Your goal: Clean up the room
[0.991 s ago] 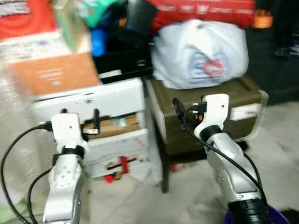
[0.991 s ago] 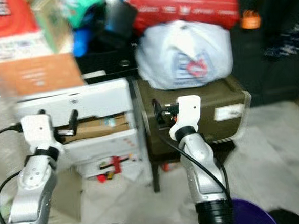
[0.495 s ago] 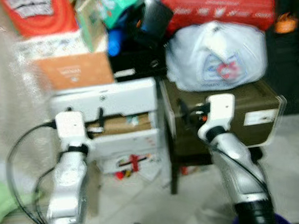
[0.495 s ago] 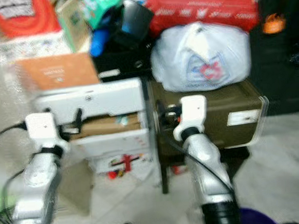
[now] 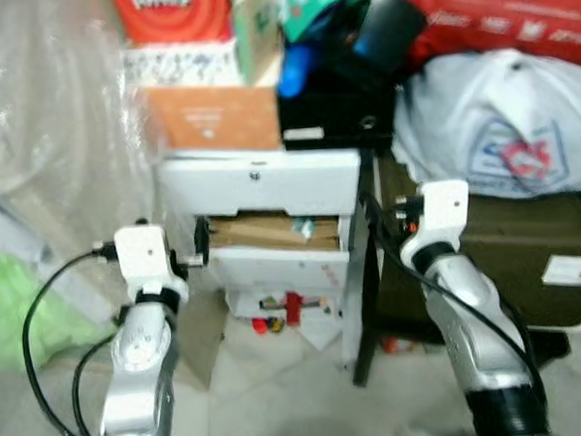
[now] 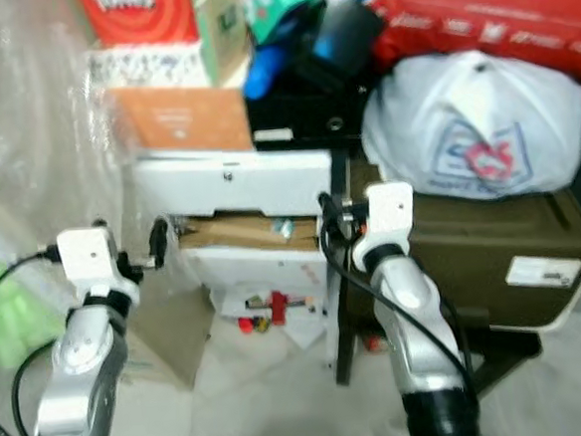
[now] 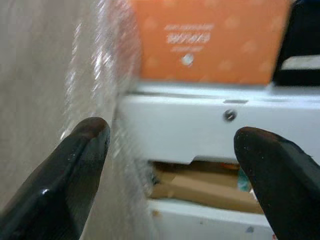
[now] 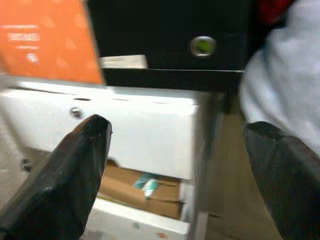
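Both claws are raised in front of the robot with nothing in them: the left gripper (image 7: 170, 165) has its black fingers spread wide, and the right gripper (image 8: 180, 170) is spread just as wide. Straight ahead, near the left gripper, stands a white plastic drawer unit (image 5: 258, 185) with a flat brown cardboard piece (image 5: 261, 230) lying in its open slot. An orange cardboard box (image 5: 213, 114) sits on top, with a black box (image 5: 338, 115) to its right. Small red bits (image 5: 282, 308) lie scattered on the pale floor (image 5: 282, 378) under the unit, though blur makes it hard to say what they are. Further right, a white plastic bag (image 5: 499, 134) rests on a dark olive case (image 5: 512, 252). The likely step is closing in on the clutter, so the robot should steady itself first, then lower one open gripper squarely over a single loose piece rather than reaching while the view is smeared.
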Available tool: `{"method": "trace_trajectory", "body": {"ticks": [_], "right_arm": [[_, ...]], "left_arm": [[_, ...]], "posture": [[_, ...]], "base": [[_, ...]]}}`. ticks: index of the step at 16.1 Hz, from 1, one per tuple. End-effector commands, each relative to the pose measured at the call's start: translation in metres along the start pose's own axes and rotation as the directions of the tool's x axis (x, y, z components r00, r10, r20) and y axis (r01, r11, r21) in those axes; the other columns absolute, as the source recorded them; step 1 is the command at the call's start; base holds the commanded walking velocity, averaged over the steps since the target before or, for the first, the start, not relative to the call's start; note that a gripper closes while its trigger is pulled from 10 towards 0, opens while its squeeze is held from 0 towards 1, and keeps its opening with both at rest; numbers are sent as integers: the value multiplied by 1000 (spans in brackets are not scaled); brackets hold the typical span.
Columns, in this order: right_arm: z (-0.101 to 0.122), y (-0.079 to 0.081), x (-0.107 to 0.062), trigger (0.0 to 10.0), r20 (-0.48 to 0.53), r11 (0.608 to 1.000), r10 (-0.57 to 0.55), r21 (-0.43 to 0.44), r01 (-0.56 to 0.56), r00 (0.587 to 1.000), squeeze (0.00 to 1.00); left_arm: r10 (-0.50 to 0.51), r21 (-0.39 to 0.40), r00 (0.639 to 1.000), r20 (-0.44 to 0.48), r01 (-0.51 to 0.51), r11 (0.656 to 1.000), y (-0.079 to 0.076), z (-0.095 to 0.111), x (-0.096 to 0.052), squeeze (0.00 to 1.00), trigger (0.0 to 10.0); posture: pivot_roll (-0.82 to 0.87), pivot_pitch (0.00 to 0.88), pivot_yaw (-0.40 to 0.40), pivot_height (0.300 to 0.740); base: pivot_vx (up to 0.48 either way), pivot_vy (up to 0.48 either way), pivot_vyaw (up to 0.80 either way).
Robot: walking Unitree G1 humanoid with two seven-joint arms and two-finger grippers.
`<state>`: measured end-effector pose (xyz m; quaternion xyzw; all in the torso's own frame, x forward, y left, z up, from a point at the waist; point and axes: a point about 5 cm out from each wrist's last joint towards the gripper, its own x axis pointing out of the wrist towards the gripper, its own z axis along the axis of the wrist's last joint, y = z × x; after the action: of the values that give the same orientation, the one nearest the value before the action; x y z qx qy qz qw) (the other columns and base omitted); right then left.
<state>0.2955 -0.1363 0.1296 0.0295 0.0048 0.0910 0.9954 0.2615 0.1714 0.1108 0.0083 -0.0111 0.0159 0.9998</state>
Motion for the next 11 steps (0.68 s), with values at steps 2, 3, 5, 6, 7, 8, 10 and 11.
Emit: {"method": "trace_trajectory", "body": {"ticks": [2,3,5,6,7,8,10,11], "right_arm": [[3,7,9,10000,0,999,53,9,-53,999,0],[4,9,12,10000,6,998,65,14,-65,998,0],[5,16,16,10000,15,996,89,-9,-89,996,0],[6,18,15,10000,19,995,99,-18,-98,995,0],[5,20,12,10000,22,994,111,-21,-111,994,0],[4,20,12,10000,20,994,109,-19,-109,994,0],[3,16,11,10000,19,996,87,-11,-87,996,0],[3,15,10,10000,20,997,77,-10,-77,997,0]], "left_arm": [[55,-2,998,11,-55,998,3,2,-6,0,10000],[59,-5,998,9,-59,998,3,1,-6,0,10000],[76,13,997,18,-76,997,5,2,-6,0,10000],[81,21,997,19,-81,996,7,3,-6,0,10000],[82,33,996,21,-83,996,10,5,-3,0,10000],[79,35,997,21,-80,996,10,6,-3,0,10000],[58,43,998,21,-59,997,9,6,0,0,10000],[51,43,998,21,-52,998,7,7,3,0,10000]], "posture": [[-53,0,-64,740],[-47,0,-72,740],[-43,0,-75,740],[-45,0,-69,740],[-54,0,-57,740],[-55,0,-55,740],[-71,0,-40,740],[-82,0,-27,740]], "base": [[0,0,0],[0,0,0],[0,0,0],[0,0,-544],[0,0,800],[0,0,800],[0,0,800],[0,0,800]]}}
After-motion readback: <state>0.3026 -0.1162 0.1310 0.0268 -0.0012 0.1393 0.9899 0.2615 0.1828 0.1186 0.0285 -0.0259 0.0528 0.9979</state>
